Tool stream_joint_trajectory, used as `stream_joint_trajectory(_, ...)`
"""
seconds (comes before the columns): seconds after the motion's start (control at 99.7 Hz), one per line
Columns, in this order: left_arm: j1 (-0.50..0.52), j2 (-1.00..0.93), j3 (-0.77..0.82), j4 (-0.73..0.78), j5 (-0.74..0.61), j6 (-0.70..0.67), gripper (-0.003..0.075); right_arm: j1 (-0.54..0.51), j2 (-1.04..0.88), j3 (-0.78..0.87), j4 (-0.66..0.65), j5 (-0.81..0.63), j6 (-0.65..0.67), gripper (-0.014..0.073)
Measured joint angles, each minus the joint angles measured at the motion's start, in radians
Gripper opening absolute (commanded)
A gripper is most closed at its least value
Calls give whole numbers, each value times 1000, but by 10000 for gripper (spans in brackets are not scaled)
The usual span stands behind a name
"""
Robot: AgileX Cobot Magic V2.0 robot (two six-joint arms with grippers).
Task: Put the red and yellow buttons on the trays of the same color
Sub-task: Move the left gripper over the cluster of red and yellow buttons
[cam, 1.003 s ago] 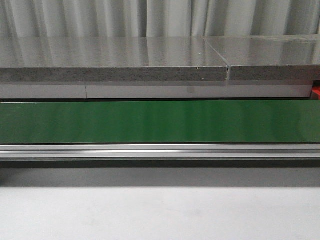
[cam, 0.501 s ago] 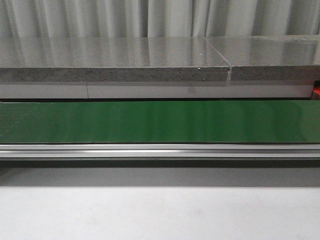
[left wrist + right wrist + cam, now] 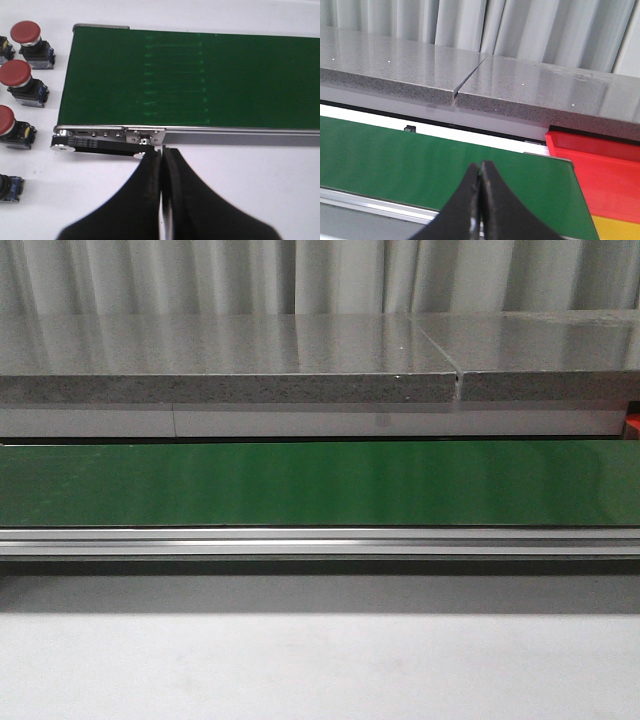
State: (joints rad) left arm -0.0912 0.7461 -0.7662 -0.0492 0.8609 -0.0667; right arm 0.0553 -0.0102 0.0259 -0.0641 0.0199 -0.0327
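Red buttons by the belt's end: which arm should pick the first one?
Left, probably. Its shut, empty pincer hangs near the belt end with the red buttons beside it. The right pincer, also shut, sees the belt and trays, no buttons.

Backdrop: pale grey curtain [image 3: 330, 275] in vertical pleats spans the full width behind the workspace; also visible in the right wrist view.

In front of the curtain: grey speckled stone-look countertop [image 3: 220, 350], glossy, carrying soft vertical reflections of the curtain folds. It consists of two slabs meeting at a narrow seam [image 3: 457, 380] right of centre. A white panel [image 3: 300, 423] runs beneath the slab edge.

Foreground: white tabletop [image 3: 320, 665], matte, with a band of shadow along its far edge.

Lighting: even and diffuse, no hard shadows; faint sheen on the countertop. No window or floor visible.
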Motion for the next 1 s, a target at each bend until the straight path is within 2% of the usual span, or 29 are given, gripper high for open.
stream_joint_trajectory(0.12, 0, 26, 0, -32, 0, 0, -6, 0, 0, 0, 0, 0, 0, -68)
stream_joint_trajectory(0.191, 0, 35, 0, -51, 0, 0, 54, 0, 0, 0, 0, 0, 0, -68)
stream_joint_trajectory(0.281, 0, 41, 0, -63, 5, 0, 201, 0, 0, 0, 0, 0, 0, -68)
stream_joint_trajectory(0.451, 0, 45, 0, -65, 11, 0, 589, 0, 0, 0, 0, 0, 0, -68)
stream_joint_trajectory(0.521, 0, 45, 0, -65, 11, 0, 673, 0, 0, 0, 0, 0, 0, -68)
stream_joint_trajectory(0.782, 0, 45, 0, -60, 13, -49, 660, 0, 0, 0, 0, 0, 0, -68)
stream_joint_trajectory(0.872, 0, 45, 0, -16, 13, -144, 660, 0, 0, 0, 0, 0, 0, -68)
stream_joint_trajectory(1.003, 0, 45, 0, 123, 33, -310, 660, 0, 0, 0, 0, 0, 0, -68)
